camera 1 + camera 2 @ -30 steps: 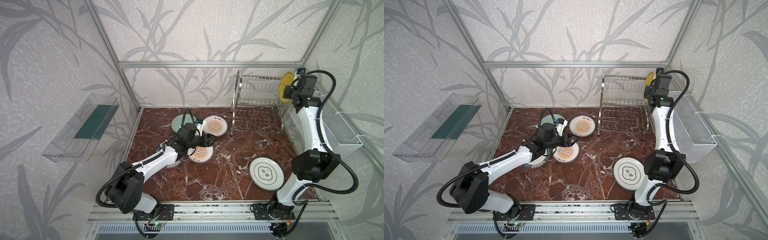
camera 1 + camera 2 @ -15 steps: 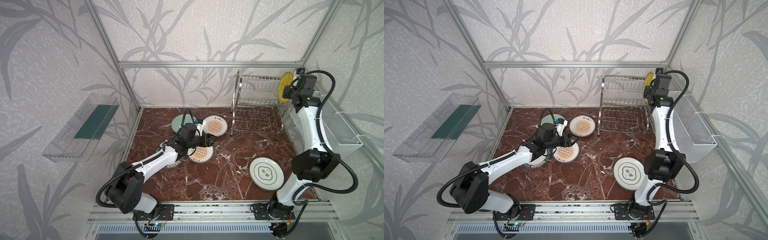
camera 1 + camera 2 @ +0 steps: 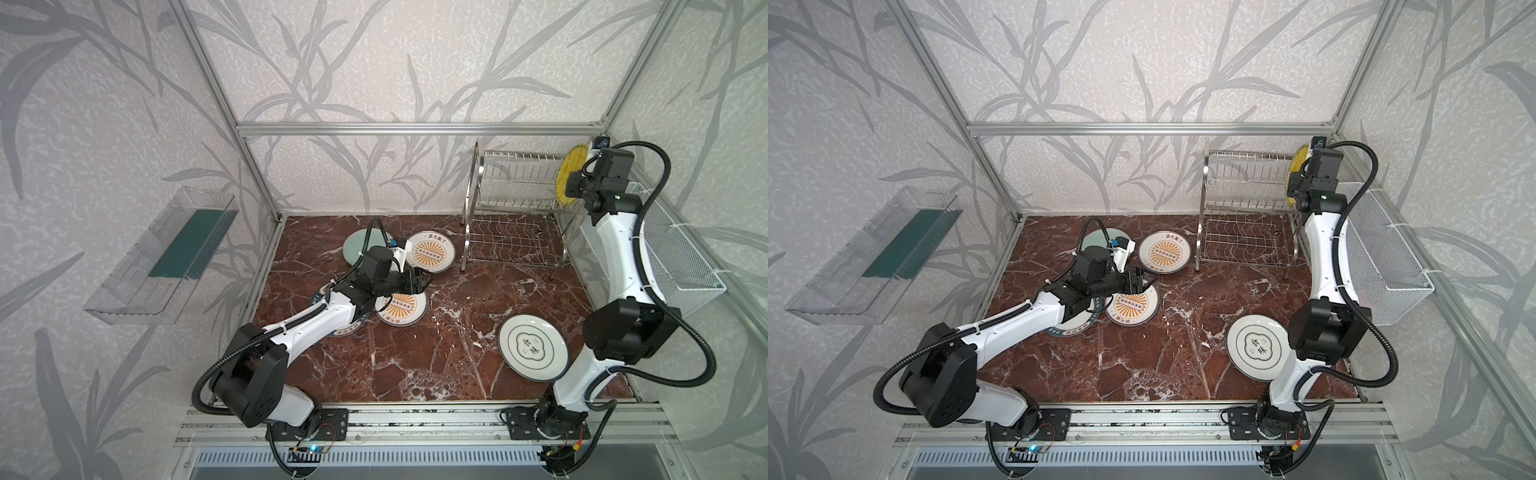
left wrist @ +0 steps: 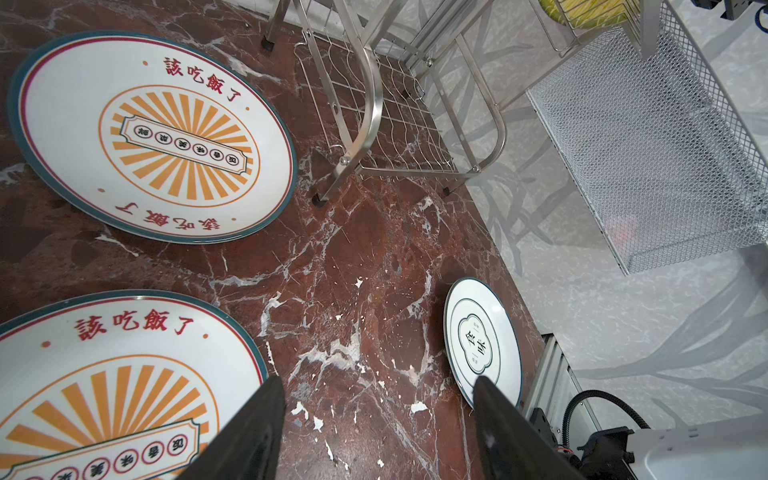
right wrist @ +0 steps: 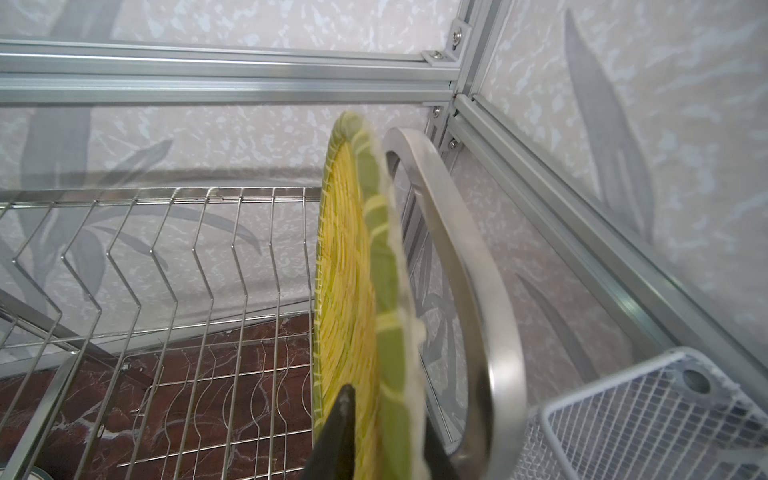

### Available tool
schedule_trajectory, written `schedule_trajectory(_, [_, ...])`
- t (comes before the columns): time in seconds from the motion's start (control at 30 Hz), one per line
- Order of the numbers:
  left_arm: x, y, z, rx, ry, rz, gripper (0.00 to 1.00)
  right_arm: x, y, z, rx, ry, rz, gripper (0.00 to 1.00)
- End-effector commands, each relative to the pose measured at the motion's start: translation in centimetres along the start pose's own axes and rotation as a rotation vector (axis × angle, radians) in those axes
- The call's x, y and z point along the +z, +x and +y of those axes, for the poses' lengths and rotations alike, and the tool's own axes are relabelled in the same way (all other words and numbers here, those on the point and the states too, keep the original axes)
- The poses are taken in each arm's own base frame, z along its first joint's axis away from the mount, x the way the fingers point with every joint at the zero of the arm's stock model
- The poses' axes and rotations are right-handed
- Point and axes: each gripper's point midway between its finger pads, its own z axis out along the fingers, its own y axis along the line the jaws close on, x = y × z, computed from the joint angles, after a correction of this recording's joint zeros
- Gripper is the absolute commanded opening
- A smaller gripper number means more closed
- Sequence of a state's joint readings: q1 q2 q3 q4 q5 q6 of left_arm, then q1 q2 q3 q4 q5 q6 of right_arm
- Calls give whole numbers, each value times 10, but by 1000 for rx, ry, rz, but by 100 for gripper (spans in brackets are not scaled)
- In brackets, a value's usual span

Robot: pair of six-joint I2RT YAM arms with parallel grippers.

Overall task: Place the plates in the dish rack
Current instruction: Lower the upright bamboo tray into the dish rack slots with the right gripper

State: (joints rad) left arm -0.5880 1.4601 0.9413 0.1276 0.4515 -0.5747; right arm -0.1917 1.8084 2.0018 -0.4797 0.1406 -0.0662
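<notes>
You see the dish rack [image 3: 515, 204] in mirror-bright steel wire and strap, standing on a tabletop [image 3: 415, 353] that looks like polished red-brown stone veined in white. The sunburst plates [image 4: 153, 137] look smooth and glossy like glazed ceramic, while the yellow plate [image 5: 349, 270] shows a finely ribbed, duller face. The mesh basket [image 4: 648, 137] is matt white-coated wire, and the tray [image 3: 133, 291] is clear, glossy plastic.

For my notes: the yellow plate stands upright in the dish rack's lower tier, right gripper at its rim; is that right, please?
Not the lower: both top views show the yellow plate upright in the dish rack's upper tier, right gripper at its rim.
</notes>
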Motion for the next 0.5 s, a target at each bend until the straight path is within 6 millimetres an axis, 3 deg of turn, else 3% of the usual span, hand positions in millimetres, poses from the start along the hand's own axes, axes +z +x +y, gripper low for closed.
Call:
schedule_trajectory(0.0, [-5, -9, -8, 30, 12, -22, 70, -3, -12, 2, 11, -11, -21, 26])
schedule_trajectory(0.13, [-3, -6, -6, 21, 7, 3, 70, -13, -21, 1, 26, -15, -47, 35])
schedule_trajectory(0.37, [-2, -4, -5, 19, 6, 9, 70, -33, -40, 1, 37, -31, -87, 62])
schedule_trajectory(0.47, [-2, -3, -2, 21, -7, 8, 70, -43, -48, 1, 44, -45, -109, 68])
